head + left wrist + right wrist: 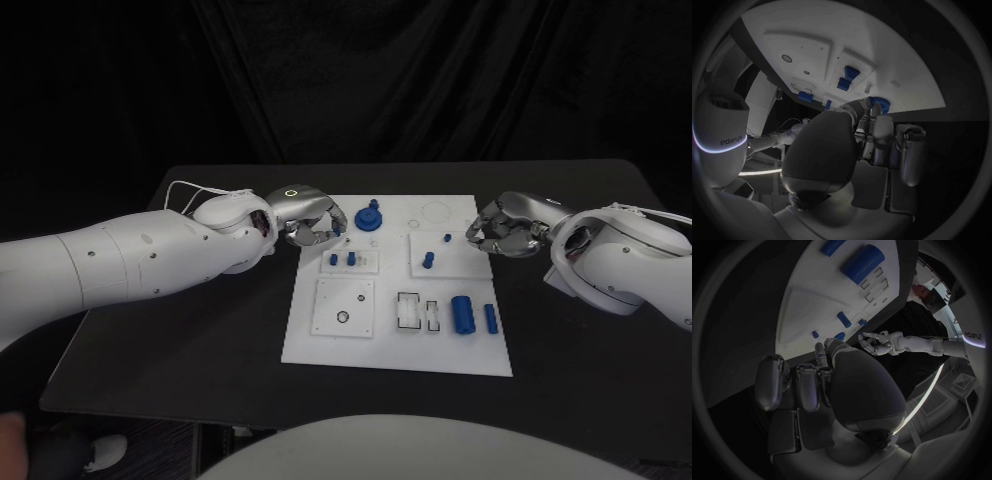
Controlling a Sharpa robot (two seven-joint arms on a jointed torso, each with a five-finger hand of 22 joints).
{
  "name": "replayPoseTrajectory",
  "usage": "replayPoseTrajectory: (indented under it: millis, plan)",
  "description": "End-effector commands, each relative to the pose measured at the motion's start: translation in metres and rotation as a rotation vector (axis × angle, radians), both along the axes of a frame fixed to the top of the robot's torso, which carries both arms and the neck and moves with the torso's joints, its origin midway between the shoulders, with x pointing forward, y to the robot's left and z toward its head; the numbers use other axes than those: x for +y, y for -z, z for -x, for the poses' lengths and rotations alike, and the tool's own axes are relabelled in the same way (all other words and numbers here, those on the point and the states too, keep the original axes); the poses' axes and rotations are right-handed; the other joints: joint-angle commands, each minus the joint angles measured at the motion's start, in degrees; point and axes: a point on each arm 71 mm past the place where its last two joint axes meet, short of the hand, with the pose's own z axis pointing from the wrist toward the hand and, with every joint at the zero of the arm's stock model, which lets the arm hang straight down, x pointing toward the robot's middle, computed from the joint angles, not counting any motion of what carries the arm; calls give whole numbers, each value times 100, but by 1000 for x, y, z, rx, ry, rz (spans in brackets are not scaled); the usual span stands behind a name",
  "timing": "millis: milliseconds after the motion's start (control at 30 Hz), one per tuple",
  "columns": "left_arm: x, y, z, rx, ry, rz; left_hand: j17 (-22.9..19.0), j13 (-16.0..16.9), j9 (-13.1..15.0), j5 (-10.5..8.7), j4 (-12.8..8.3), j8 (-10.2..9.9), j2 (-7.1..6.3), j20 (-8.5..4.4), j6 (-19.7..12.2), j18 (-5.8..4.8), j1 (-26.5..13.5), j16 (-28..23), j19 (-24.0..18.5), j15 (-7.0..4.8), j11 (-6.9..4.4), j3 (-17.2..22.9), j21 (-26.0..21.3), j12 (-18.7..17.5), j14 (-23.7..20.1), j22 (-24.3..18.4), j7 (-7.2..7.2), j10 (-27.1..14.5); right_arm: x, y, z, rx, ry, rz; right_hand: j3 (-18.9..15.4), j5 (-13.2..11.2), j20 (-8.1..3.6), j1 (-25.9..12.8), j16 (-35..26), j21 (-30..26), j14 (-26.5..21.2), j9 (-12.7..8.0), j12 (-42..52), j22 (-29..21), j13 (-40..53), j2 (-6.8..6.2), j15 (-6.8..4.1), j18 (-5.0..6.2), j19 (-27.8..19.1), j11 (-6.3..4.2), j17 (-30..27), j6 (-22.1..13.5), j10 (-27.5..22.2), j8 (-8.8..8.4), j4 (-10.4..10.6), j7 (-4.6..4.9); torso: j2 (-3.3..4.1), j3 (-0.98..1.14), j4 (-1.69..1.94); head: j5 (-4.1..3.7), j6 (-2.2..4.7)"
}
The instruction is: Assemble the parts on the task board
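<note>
head view shows the left arm coming in across the black surface (188,350), its left hand (307,220) hovering at the far left corner of the task board (397,350) with fingers curled loosely inward and downward; a small blue peg is held between its fingertips. just beside that hand, on the board's far edge, stands a blue knob-shaped part (369,217). the right hand (505,232) hangs at the board's far right edge, fingers bent in toward the palm, apparently holding nothing. near it stand two small blue pegs (428,260), and another pair of pegs (343,259) stands nearer the left hand. toward the board's near right lie a large blue cylinder (462,313) and a slimmer blue bar (490,319), side by side, well apart from both hands. left wrist view shows the left hand's fingers (907,150) hanging together just off the board's edge.
</note>
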Motion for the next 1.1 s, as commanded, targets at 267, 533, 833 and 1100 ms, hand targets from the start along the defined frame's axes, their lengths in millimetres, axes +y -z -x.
replayPoseTrajectory:
  millis: [267, 533, 833, 1100]
  plan:
    - [-6, 9, -3, 11, 9, -16, -6, -9, 7, -23, 11, 40, 6, -49, 49, -79, -37, -32, 602, -8, -11, -15, -20, -29, -11, 1509, -6, 52, -1, 2, 1, 12, 7, 7, 39, 30, -20, -2, -18, -11, 431, 7, -25, 999, 970, -4, -27, 87, 37, -37, 654, 49, 209, 25, -11, -1, 11, 1, -28, 13, 0]
    - [-12, 13, -4, 12, 14, -16, -10, -15, 10, -26, 8, 47, 8, -50, 63, -79, -37, -36, 602, -6, -16, -16, -20, -23, -9, 1509, -5, 86, 0, 2, 1, 11, 6, 6, 46, 28, -21, -1, -18, -18, 431, 8, -27, 997, 967, -1, -29, 88, 34, -39, 656, 56, 206, 29, -13, -3, 2, 10, -35, 16, 0]
    - [-16, 16, -5, 25, 18, -22, -62, -17, 10, -25, 6, 47, 8, -50, 66, -79, -36, -61, 602, -5, -17, -16, -20, -21, -32, 1509, -3, 99, -1, 2, 1, 12, 7, 7, 46, 28, -21, -1, -18, -18, 431, 8, -27, 997, 967, -1, -29, 88, 34, -39, 656, 56, 206, 29, -13, -3, -3, 13, -27, -4, 0]
    - [-19, 17, -5, 29, 20, -23, -80, -21, 10, -25, 1, 46, 7, -49, 66, -79, -34, -73, 602, -2, -20, -15, -20, -17, -39, 1509, -1, 122, -1, 2, 1, 14, 8, 8, 52, 27, -22, 3, -18, -22, 430, 8, -26, 997, 970, 0, -30, 89, 33, -40, 655, 56, 207, 29, -18, -4, -2, 11, -34, 9, 0]
